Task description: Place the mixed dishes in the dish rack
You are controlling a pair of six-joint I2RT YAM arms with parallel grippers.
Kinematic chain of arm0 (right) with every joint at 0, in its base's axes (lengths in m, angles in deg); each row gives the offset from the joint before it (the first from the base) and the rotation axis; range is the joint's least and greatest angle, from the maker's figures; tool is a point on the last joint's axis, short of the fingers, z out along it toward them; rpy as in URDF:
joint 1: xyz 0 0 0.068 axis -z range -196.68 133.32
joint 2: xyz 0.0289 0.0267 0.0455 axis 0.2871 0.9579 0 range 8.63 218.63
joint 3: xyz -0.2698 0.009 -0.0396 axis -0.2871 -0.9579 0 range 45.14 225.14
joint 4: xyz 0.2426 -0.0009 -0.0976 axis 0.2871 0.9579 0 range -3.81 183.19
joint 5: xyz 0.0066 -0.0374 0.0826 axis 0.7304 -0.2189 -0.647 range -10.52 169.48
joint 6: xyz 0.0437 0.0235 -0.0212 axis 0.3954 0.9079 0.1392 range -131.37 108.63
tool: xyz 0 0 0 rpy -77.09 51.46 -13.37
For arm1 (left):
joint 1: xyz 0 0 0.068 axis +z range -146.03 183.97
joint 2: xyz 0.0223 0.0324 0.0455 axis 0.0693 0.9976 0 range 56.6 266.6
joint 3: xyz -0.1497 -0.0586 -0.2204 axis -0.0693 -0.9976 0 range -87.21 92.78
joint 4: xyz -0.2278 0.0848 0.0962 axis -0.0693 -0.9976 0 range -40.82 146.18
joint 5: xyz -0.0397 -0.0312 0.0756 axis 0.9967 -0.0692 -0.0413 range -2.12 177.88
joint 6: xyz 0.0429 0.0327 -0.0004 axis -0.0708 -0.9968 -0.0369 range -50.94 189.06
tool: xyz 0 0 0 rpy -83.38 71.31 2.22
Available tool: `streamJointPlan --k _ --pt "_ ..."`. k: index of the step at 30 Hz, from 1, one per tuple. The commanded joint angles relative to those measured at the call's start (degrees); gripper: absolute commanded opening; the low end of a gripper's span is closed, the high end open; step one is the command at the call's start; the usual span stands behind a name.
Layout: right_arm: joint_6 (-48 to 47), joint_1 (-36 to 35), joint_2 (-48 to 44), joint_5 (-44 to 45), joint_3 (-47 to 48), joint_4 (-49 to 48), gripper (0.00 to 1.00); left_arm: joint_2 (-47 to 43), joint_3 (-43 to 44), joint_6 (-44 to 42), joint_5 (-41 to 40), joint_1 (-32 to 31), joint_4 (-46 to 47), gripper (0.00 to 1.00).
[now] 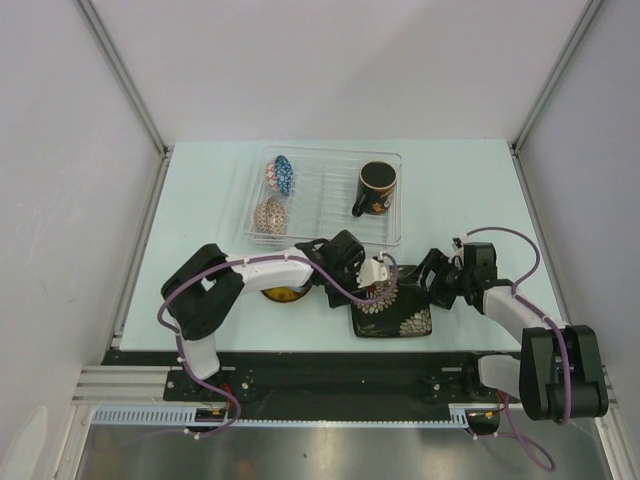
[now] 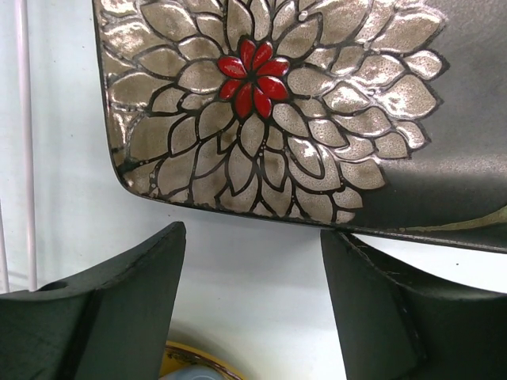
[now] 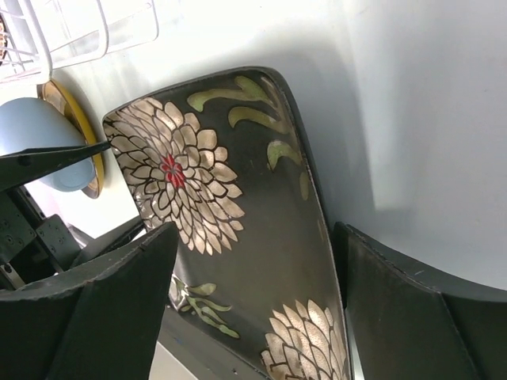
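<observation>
Three dishes are in the white wire rectangular dish rack with thin wire dividers (image 1: 325, 232), which sits at the far middle of the pale green table (image 1: 200, 200). A blue patterned bowl (image 1: 282, 172) stands on edge at the rack's far left. A beige patterned bowl (image 1: 270, 215) stands on edge just near of it. A dark mug with a handle (image 1: 377, 187) is in the rack's right part, handle pointing near-left.

The black square plate with silver flowers and a red centre (image 1: 395, 315) lies on the table, near of the rack and right of centre, outside the rack. It is between the two arms.

The left gripper (image 2: 253, 229) is spread wide and empty, reaching in from the left. Its fingers (image 2: 135, 293) are at the plate's left edge, just short of it; the rim shows just beyond the tips. Contact cannot be told.

The right gripper (image 3: 255, 226) is also spread wide and holds nothing. It comes in from the right, with one finger on each side of the plate's right edge in its wrist view. I cannot tell whether it touches the plate.

A small yellow round plate with a dark rim (image 1: 283, 293) is on the table left of the black plate, partly under the left arm. A pale blue cup (image 3: 36, 138) is seen against it in the right wrist view; it is hidden by the arm from the top. Both are outside the rack.
</observation>
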Motion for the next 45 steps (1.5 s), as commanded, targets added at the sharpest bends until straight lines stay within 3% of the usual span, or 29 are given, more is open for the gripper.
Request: streamJointPlan --k 1,11,20,33,39,45 --pt "0.55 -1.32 -1.29 -7.28 0.81 0.04 0.82 1.35 5.13 2.91 3.07 -3.32 6.3 0.74" --pt "-0.33 -1.06 -17.2 -12.74 7.23 9.09 0.79 1.79 6.02 4.14 2.63 -4.29 7.97 0.74" --pt "-1.22 -0.27 -8.78 -13.97 7.14 10.07 0.73 0.21 5.93 4.06 1.49 -4.29 8.23 0.74" --pt "-2.01 -0.71 -4.38 -11.25 6.79 10.6 0.69 -0.58 4.52 4.41 1.58 -3.59 8.76 0.73" --pt "-2.27 -0.8 0.1 -8.7 5.48 8.76 0.49 -1.1 4.0 4.41 1.4 -3.24 8.5 0.73" --pt "-2.18 -0.71 1.95 -8.43 3.89 6.64 0.14 -1.19 3.73 4.67 1.14 -3.15 8.41 0.73"
